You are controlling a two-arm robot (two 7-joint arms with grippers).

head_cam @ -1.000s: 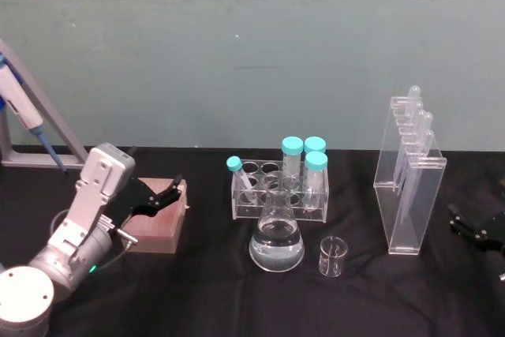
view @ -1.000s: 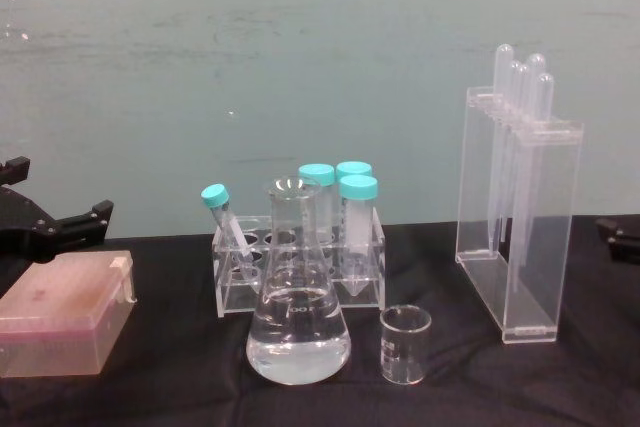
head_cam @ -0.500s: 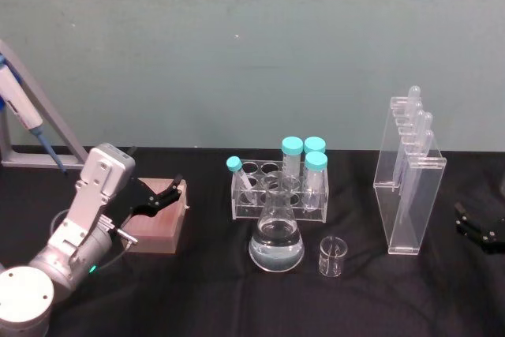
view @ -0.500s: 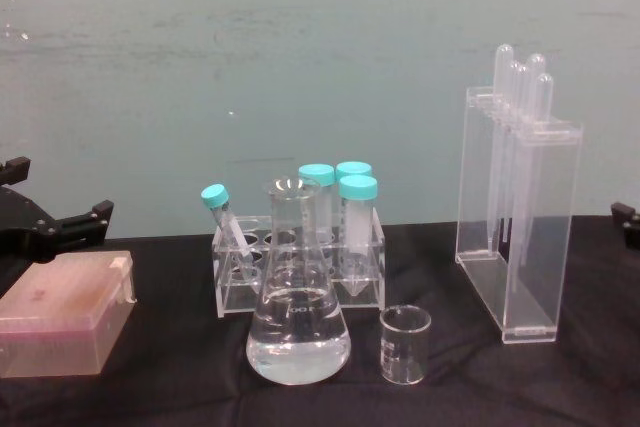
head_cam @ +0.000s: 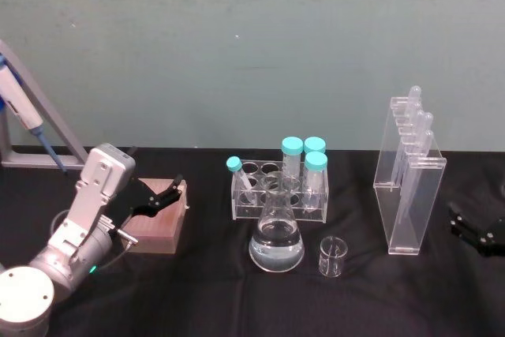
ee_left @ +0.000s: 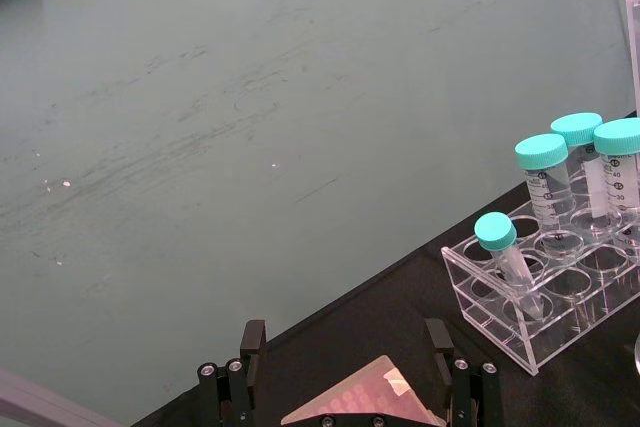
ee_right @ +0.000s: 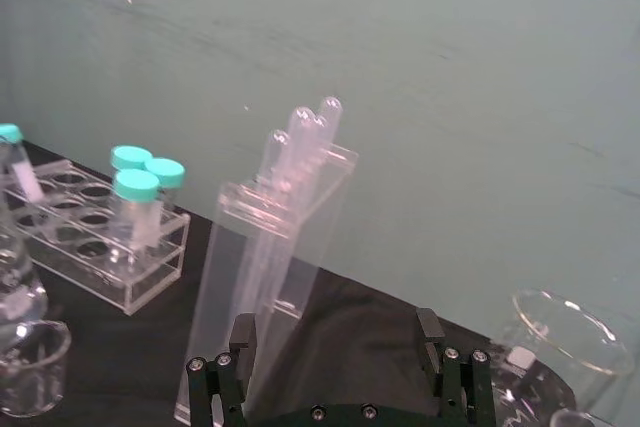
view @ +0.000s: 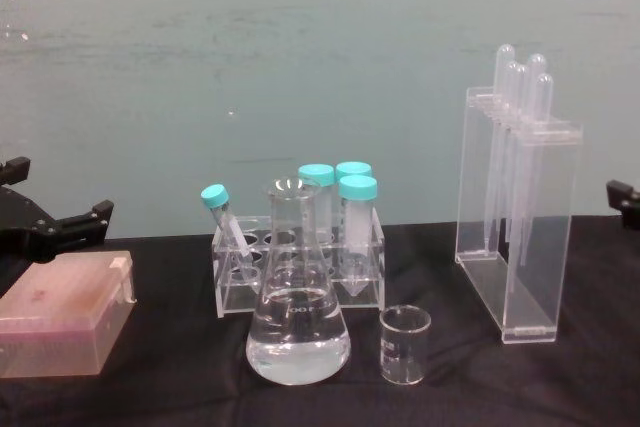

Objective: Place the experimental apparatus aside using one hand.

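Observation:
The tall acrylic stand with pipettes (head_cam: 409, 187) (ee_right: 265, 267) stands at the right of the black table, also seen from the chest (view: 515, 217) and from the right wrist. The conical flask (head_cam: 276, 236) holds clear liquid in the middle, with the small beaker (head_cam: 332, 256) just right of it. My right gripper (head_cam: 473, 233) hovers at the table's right edge, right of the stand and apart from it. In the right wrist view it (ee_right: 335, 347) is open with nothing between its fingers. My left gripper (head_cam: 158, 195) rests open above a pink box, far left.
A clear rack of teal-capped tubes (head_cam: 280, 191) stands right behind the flask. The pink box (head_cam: 158, 222) lies at the left, with a pipette on a sloped holder (head_cam: 24, 116) behind it. A large glass beaker (ee_right: 560, 357) stands beside the right gripper.
The right gripper drew back toward the right edge, then came a little back in and rose slightly in the chest view. The left arm and the labware have not moved.

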